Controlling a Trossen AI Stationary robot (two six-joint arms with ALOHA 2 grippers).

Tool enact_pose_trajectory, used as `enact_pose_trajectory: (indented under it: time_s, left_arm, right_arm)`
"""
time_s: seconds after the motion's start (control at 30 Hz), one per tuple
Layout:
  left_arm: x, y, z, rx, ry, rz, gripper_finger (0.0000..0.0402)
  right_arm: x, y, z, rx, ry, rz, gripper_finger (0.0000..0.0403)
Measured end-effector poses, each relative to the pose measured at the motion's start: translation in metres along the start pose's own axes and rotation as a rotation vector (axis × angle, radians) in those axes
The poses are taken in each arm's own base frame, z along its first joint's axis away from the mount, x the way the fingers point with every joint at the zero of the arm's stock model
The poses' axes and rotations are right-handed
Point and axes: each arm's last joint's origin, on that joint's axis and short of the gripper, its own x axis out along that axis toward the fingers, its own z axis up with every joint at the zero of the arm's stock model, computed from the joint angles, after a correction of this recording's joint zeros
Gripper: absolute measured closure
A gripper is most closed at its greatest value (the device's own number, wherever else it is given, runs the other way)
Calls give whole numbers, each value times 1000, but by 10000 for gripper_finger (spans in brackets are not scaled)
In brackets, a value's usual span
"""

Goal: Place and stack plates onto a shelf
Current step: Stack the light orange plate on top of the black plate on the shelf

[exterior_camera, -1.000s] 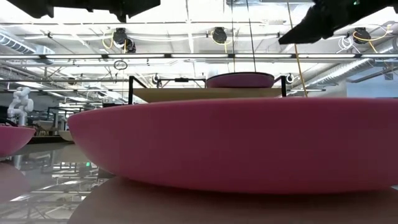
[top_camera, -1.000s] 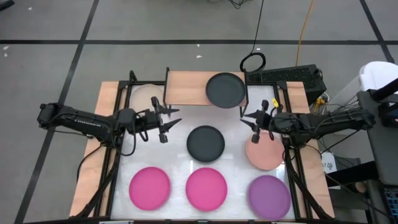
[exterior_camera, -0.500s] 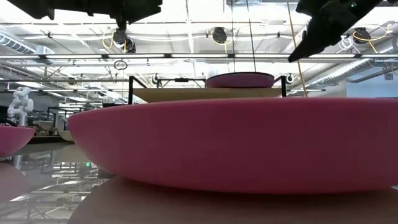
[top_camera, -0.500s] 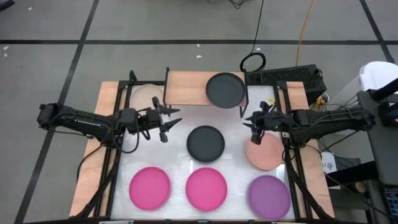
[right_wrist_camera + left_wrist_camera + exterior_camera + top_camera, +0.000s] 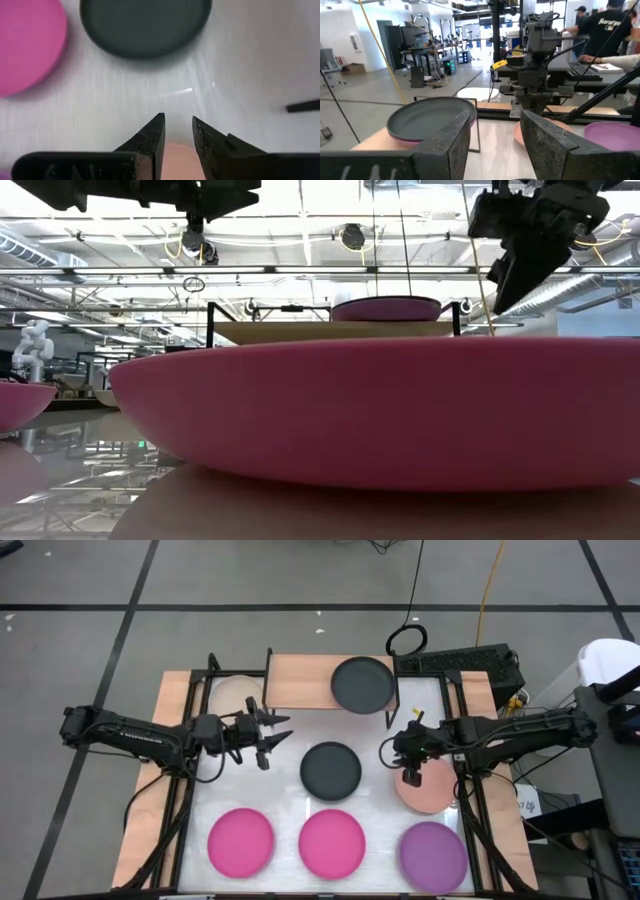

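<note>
The shelf stands at the table's far edge. A dark grey plate lies on its right half, on top of a pink plate. A second dark grey plate lies at the table's middle, and a salmon plate lies to its right. Two hot pink plates and a purple one lie along the near edge. A beige plate lies left of the shelf. My right gripper points down over the salmon plate's far-left rim, open by a narrow gap and empty. My left gripper hovers open left of the middle grey plate.
The shelf's left half is bare wood. Black frame rails run along the table's left and right sides. The table between the shelf and the middle grey plate is bare white. People stand at desks beyond the table.
My right gripper has moved toward the table's near edge and tipped from level to pointing down, coming over the salmon plate's far-left rim. No plate has moved.
</note>
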Motion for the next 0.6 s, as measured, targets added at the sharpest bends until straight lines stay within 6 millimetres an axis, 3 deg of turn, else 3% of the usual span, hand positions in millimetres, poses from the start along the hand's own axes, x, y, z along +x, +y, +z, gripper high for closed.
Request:
enact_pose_trajectory:
  time_s: [0.23,0.6]
  left_arm:
    - [0,-2,-2,-46,26,-10,222]
    - [0,-2,-2,-48,26,-10,222]
  right_arm:
    - [-1,-3,-9,114,95,-37,319]
    - [-2,-8,-20,134,195,-136,318]
